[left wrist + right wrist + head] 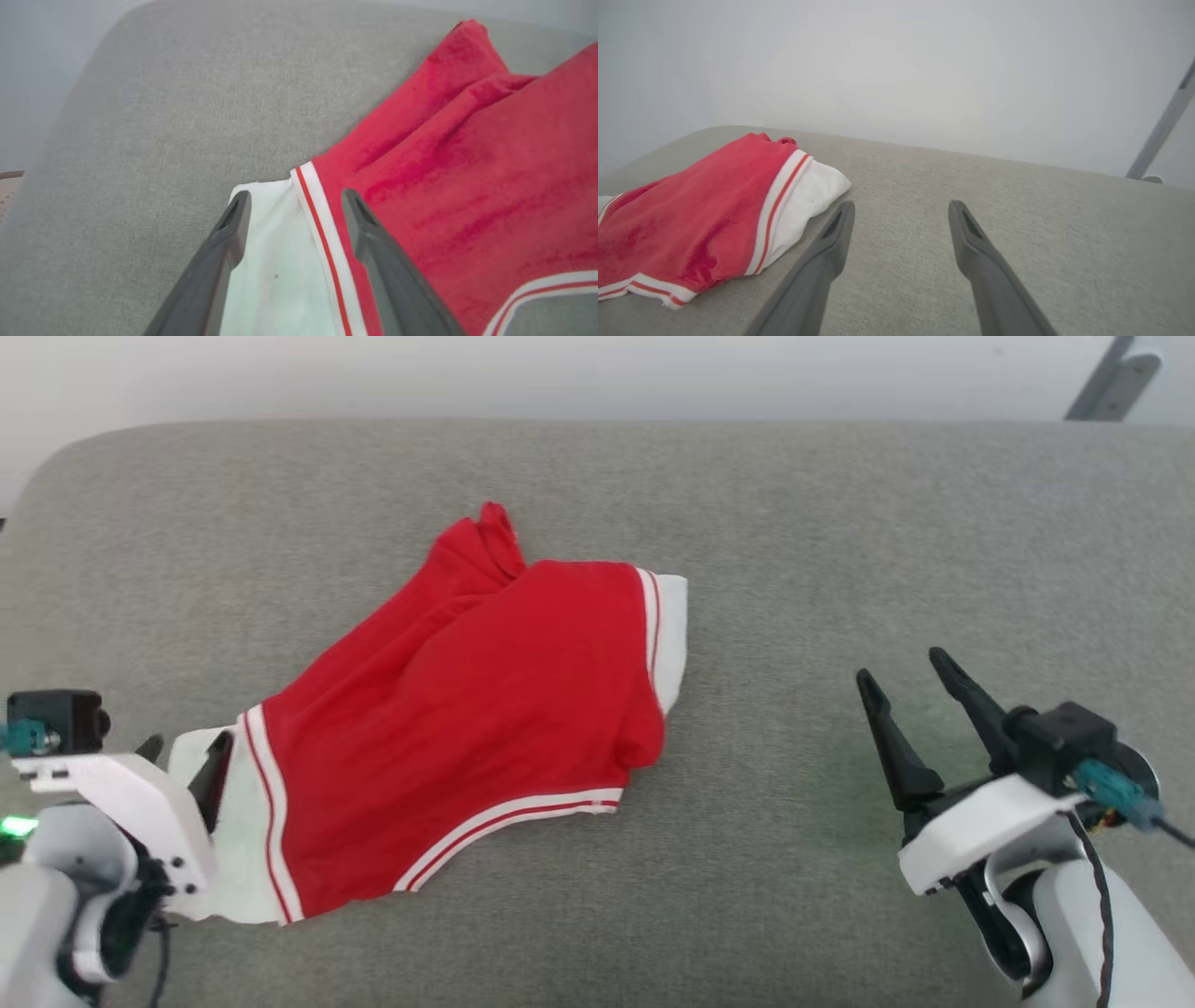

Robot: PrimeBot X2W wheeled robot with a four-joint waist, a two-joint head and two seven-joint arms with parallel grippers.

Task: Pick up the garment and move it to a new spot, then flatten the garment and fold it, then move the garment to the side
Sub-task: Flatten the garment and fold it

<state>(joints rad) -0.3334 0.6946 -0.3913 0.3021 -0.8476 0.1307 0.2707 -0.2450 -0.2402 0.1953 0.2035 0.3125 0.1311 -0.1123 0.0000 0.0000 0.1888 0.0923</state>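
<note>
Although the garment is laid on the grey surface, left of its middle, it is not seen flat. Red layers are doubled over one another, a ridge of cloth is pushed up at the far end, and the hem band runs askew. One white sleeve end is turned toward the right. The other sleeve end is found at the near left, at the left gripper. That gripper's fingers are held apart, one on either side of the white end and its striped trim, low over the cloth. Nothing is pinched between them, though whether the cloth is touched cannot be told. The right gripper is likewise spread wide and is held above bare surface, well apart from the garment, with nothing carried.

From how things lie, it may be judged that the garment is set down at a spot and roughly doubled, but not neatly folded. Flattening and squaring of the edges are judged to be left. The move to the side is not yet done, unless this left-hand place is taken for it, which cannot be settled from these views.

No brand, label or print is made out on the garment, and no readable writing is found on the grippers or the surface.
</note>
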